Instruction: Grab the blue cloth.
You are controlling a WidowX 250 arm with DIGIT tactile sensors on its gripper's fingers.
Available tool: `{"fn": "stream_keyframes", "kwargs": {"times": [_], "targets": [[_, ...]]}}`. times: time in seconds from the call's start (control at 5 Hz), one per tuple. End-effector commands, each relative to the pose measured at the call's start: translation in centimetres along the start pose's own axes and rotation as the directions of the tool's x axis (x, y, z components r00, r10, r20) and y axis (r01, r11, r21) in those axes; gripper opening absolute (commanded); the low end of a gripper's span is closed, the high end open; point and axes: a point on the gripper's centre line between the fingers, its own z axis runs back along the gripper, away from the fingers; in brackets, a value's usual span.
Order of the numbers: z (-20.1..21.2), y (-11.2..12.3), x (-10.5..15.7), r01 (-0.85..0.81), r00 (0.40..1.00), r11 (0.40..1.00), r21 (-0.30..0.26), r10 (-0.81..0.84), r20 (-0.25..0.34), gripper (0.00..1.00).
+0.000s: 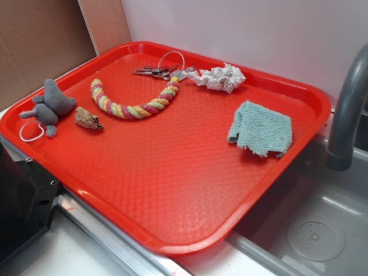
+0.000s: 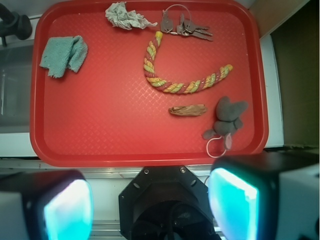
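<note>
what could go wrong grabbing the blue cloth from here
The blue cloth lies folded near the edge of the red tray, by the sink; a sideways drag might pull it over the rim. It lies low on the tray, so the open gripper may close above it or scrape the tray. The crumpled paper towel lies apart, so confusion seems unlikely.

Teal-blue cloth point(image 1: 260, 129); red diamond-textured tray point(image 1: 172, 190); pink-yellow-green rope point(image 1: 133, 101).
</note>
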Motion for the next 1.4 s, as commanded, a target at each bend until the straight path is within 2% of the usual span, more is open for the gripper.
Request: {"fn": "stream_keyframes", "kwargs": {"times": [0.0,0.6,0.8,1.0,1.2], "targets": [[0.0,0.0,0.0,0.0,1.0,1.0,0.0,0.0,0.0,1.0],[-1.3,-0.1,1.6,-0.111,0.994,0.994,0.004,0.111,-0.003,1.0],[-2.9,-0.9,3.2,-0.182,0.983,0.983,0.026,0.182,-0.02,1.0],[-4.7,-2.7,4.7,-0.302,0.953,0.953,0.014,0.302,-0.008,1.0],[-7.0,-5.2,6.8,-0.436,0.899,0.9,0.014,0.435,0.045,1.0]]}}
